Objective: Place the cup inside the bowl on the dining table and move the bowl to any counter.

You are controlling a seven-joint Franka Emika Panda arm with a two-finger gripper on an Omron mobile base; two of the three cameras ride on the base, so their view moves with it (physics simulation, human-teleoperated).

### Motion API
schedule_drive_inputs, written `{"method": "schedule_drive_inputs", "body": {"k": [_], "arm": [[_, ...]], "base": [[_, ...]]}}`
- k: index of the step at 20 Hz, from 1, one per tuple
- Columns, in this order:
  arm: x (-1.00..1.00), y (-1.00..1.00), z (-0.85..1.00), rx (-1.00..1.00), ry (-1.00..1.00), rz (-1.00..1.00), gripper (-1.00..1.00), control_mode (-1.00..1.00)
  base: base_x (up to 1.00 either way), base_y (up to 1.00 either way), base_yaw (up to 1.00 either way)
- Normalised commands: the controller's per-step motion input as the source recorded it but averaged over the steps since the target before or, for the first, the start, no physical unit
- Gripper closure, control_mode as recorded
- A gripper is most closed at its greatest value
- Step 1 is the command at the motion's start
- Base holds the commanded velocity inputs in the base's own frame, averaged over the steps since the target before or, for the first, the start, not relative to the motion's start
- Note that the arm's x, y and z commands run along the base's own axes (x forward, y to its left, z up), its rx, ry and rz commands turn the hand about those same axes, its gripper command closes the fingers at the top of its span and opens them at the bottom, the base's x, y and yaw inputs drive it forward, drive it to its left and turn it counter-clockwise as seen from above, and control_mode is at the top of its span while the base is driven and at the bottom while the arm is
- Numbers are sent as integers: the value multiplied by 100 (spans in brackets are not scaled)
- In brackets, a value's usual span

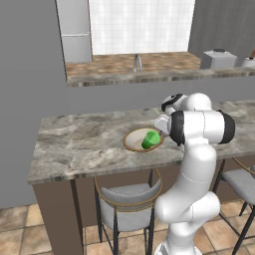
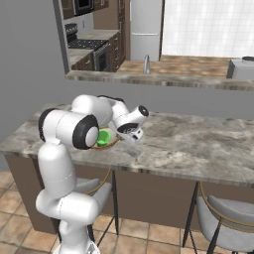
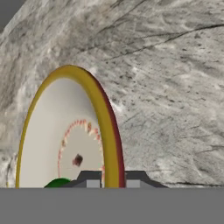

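The arm folded forward over the dining table [image 1: 74,144], elbow high, wrist bent down to the bowl's [image 1: 134,142] 3 o'clock rim. The gripper [image 3: 111,180] straddled that rim, one fingertip [image 3: 89,178] inside and one outside, narrowly parted; whether they pinched it I cannot tell. The cup [image 1: 150,139] sat inside the bowl.

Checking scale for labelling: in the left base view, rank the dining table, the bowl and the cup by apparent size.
1. dining table, largest by far
2. bowl
3. cup, smallest, lying inside the bowl
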Motion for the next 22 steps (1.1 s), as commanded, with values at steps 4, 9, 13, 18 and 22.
{"method": "schedule_drive_inputs", "body": {"k": [4, 9, 13, 18, 22], "arm": [[0, 0, 4, 10, 0, 0, 100, -100], [0, 0, 1, 10, 0, 0, 100, -100], [0, 0, 1, 11, 0, 0, 100, -100], [0, 0, 5, 11, 0, 0, 100, -100], [0, 0, 30, 7, 0, 0, 100, -100]], "base": [[0, 0, 0], [0, 0, 0], [0, 0, 0], [0, 0, 0], [0, 0, 0]]}}
